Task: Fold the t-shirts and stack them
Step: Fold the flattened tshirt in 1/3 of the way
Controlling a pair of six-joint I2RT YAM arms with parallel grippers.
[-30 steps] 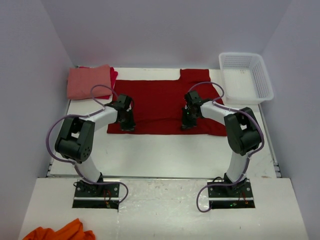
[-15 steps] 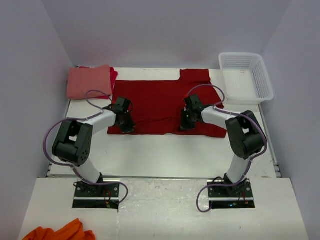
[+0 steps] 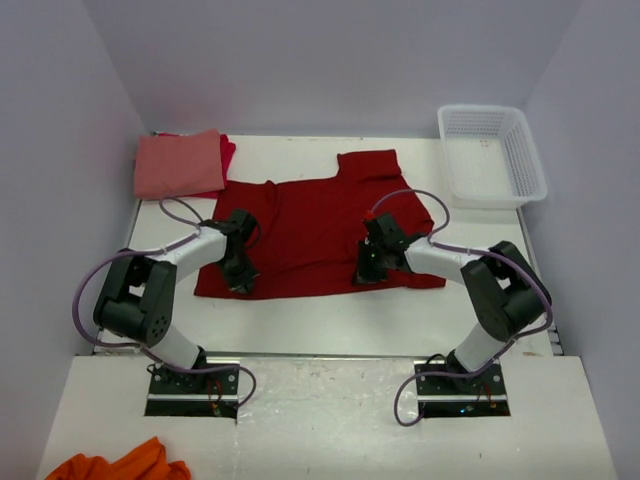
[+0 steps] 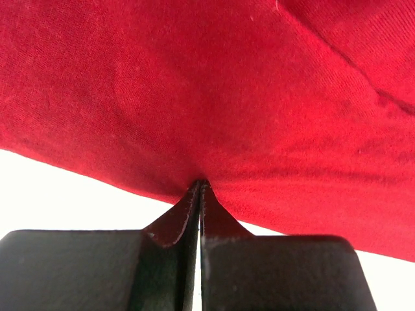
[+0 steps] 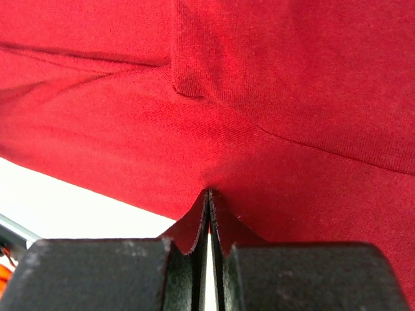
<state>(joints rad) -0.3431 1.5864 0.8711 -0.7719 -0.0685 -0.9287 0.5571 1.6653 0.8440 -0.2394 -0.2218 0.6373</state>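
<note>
– Left gripper [image 4: 200, 184] is pinched shut on the near hem of the dark red shirt [image 3: 310, 225], close to its left corner. Right gripper [image 5: 209, 193] is clamped on the same hem, further right. You hold the cloth at two points.

– Where does the shirt lie?

– Mid table [image 3: 300, 315], mostly flat and skewed. One sleeve sticks out at the far side, towards the white basket [image 3: 527, 150]. The folded pink shirt [image 3: 178, 163] sits in the far left corner, on a brighter red shirt [image 3: 229, 152] that peeks out at its right edge.

– What worries you?

– The bite. In both wrist views only a thin ridge of hem sits between the jaws. If you lift or pull sharply, I judge the cloth could slide out of one gripper and that side would drop.

– Anything else?

– Yes. If your arms do not travel evenly, the hem twists and the fold comes out crooked, since the shirt already lies at an angle. The far sleeve is loose, so it may bunch under the body when you bring the hem over it. Watch the far left corner too: it lies near the pink stack, and dragging the shirt that way could nudge the stack.

– So, slow and level?

– That would be my call.
</note>
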